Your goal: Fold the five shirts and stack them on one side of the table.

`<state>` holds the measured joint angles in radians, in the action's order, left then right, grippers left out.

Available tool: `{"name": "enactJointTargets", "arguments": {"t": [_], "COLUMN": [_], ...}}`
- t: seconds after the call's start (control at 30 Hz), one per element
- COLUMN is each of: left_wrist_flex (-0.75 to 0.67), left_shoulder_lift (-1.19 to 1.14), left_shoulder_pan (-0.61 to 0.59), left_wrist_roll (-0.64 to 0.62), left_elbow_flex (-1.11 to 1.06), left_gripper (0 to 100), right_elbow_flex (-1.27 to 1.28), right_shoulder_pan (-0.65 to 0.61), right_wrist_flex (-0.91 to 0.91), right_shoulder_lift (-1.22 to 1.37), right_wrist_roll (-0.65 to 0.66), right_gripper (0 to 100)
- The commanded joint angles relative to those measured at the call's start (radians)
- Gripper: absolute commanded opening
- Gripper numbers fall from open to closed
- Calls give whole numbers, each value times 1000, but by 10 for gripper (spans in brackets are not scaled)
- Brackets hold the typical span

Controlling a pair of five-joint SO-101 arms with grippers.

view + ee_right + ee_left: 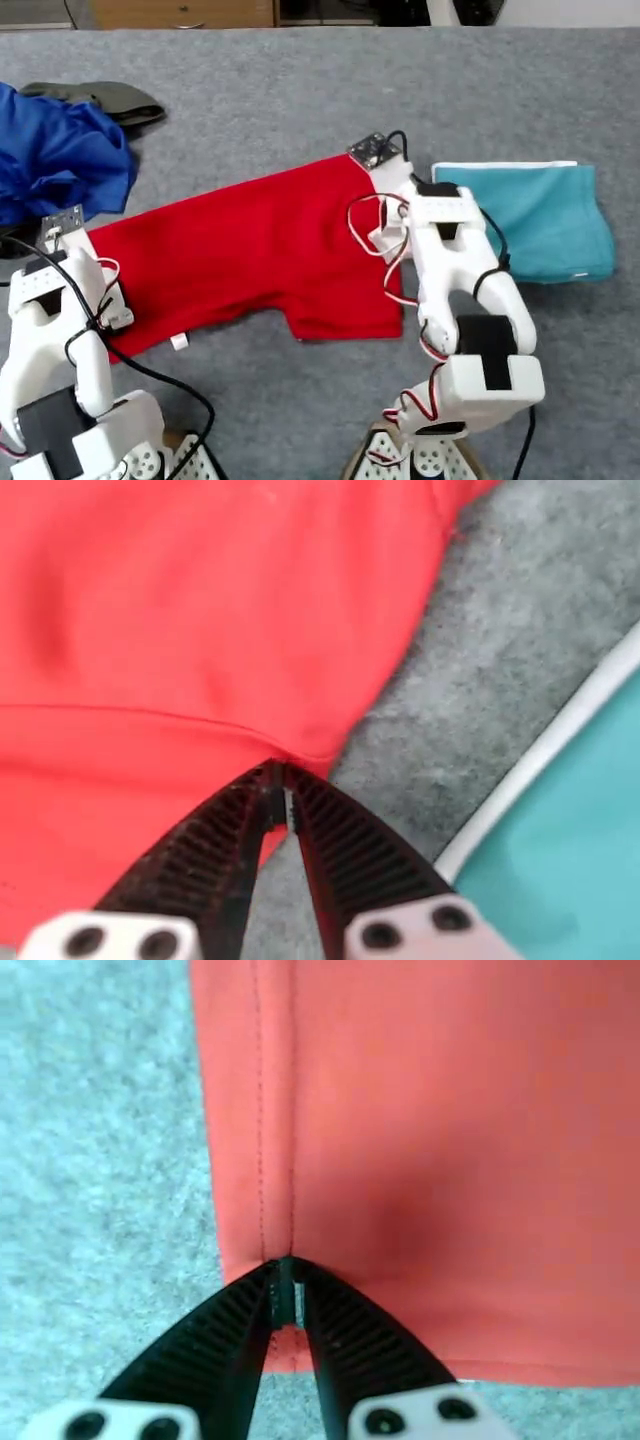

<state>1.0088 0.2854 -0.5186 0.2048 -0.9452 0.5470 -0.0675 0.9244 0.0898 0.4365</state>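
where the red shirt lies: flat on the table
left gripper: clenched on its hem corner
right gripper: clenched on its edge
handling: likely light, limp; hold corners

2 arms extended forward, wrists down
Left gripper and right gripper clamped on the red shirt
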Motion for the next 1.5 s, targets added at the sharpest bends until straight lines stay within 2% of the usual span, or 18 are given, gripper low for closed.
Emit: {"name": "enactJointTargets", "arguments": {"t": [0.0,0.17,0.27,0.37,0.47,0.6,0.7,0.87,1.13,1.33,1.47], "left_wrist_flex": [43,170,213,198,98,6,-37,-49,-54,-54,-54], "left_shoulder_lift": [79,300,429,486,476,400,311,223,219,219,219], "left_shoulder_pan": [-35,15,74,121,118,115,112,109,110,110,110], "left_wrist_roll": [34,40,35,29,-6,-12,-11,-14,-15,-15,-14], "left_elbow_flex": [26,37,20,-40,-118,-183,-189,-158,-157,-157,-157], "left_gripper": [18,18,18,18,18,18,18,18,18,18,18], "right_elbow_flex": [-38,-31,-21,48,117,197,231,234,289,275,245], "right_shoulder_pan": [-10,42,10,-105,-248,-432,-512,-526,-619,-628,-622], "right_wrist_flex": [118,218,281,292,259,221,216,207,106,152,265], "right_shoulder_lift": [-101,-354,-495,-565,-573,-567,-516,-355,-186,-200,-366], "right_wrist_roll": [-9,-2,21,17,-8,-38,-38,-37,-38,-32,-29], "right_gripper": [2,2,3,3,3,4,4,3,2,2,2]}}
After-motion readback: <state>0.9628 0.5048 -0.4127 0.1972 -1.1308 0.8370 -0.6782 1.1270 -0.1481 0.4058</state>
